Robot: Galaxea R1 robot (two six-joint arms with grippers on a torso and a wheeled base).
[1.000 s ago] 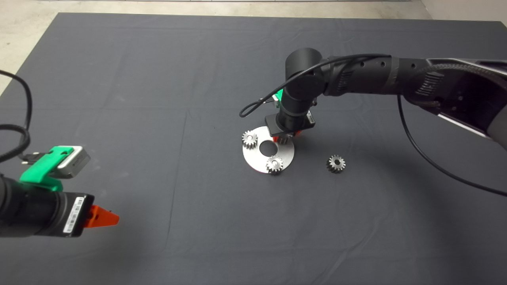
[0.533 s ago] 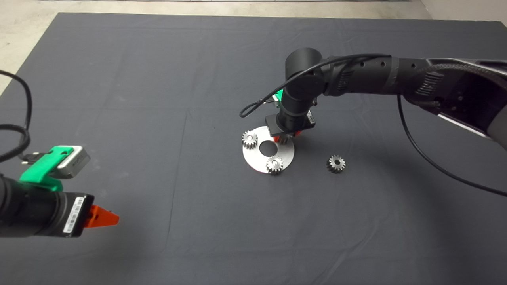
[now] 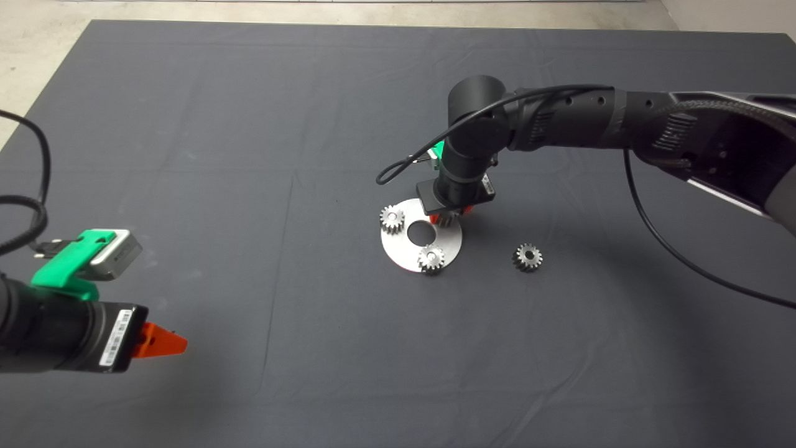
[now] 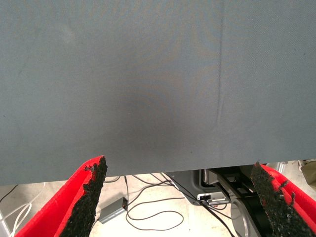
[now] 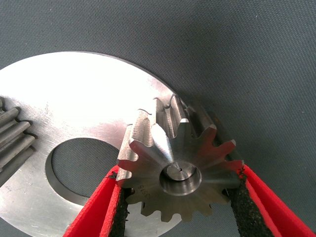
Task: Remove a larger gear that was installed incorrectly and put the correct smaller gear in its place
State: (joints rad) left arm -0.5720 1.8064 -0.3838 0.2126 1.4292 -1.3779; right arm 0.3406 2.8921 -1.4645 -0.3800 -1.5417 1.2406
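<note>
Two pads of right claw (image 5: 180, 197) clamp larger gear (image 5: 180, 170) on plate (image 5: 89, 103) pin; skewed lift could bind. Smaller gear (image 3: 527, 256) on tabletop. Left claw (image 4: 180, 197) open, parked.

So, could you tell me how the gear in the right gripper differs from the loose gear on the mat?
The gripped gear sits on the plate, clamped by the right gripper; the loose gear lies untouched on the mat beside the plate. The gripped gear's bore holds a pin; the loose gear's hole is open. Both are grey metal, lying flat. The left gripper idles.
</note>
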